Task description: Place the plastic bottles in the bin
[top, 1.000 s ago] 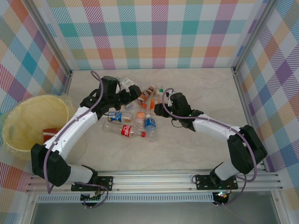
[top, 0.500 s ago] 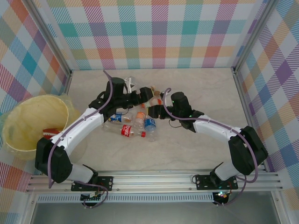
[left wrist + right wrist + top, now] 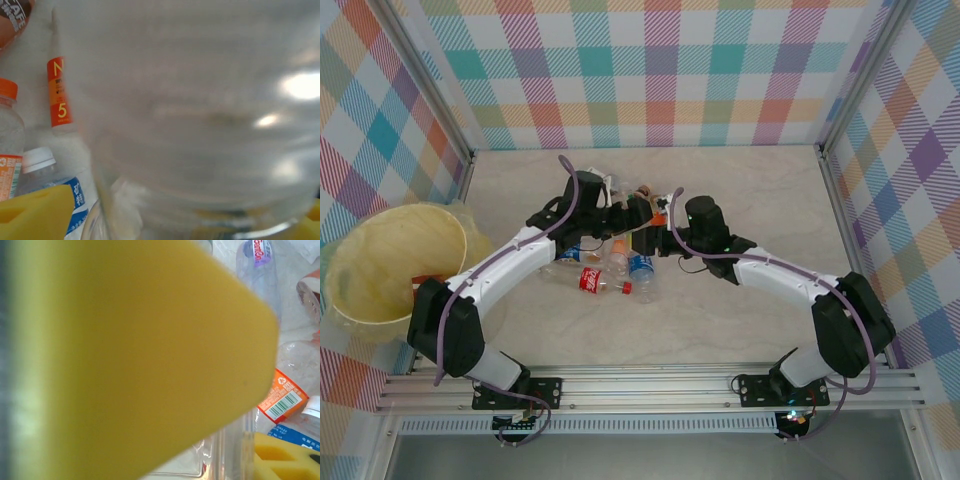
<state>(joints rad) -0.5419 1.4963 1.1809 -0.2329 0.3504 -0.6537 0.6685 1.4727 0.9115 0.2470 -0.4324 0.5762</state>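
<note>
Bottles [image 3: 612,262] lie piled mid-worktop [image 3: 750,180]. The Coke one [image 3: 588,281] lies flat, running left-right with its cap to the right. The bin [image 3: 375,250], at left, holds a red-labelled item [image 3: 421,284]. Left gripper [image 3: 636,211] stands wide around a clear bottle [image 3: 200,110]; I cannot tell if it grips. Right gripper [image 3: 655,238] is about half open, pinching clear plastic [image 3: 235,450].

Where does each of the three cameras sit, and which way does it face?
Top external: above and behind the bases, looking down on bin, bottle pile, left arm, right arm.
Left wrist: on left arm, against a clear bottle; yellow pad corner shows.
Right wrist: on right arm, facing the pile past its big yellow pad.
Shared: top and left wrist catch the blue-labelled bottle.
</note>
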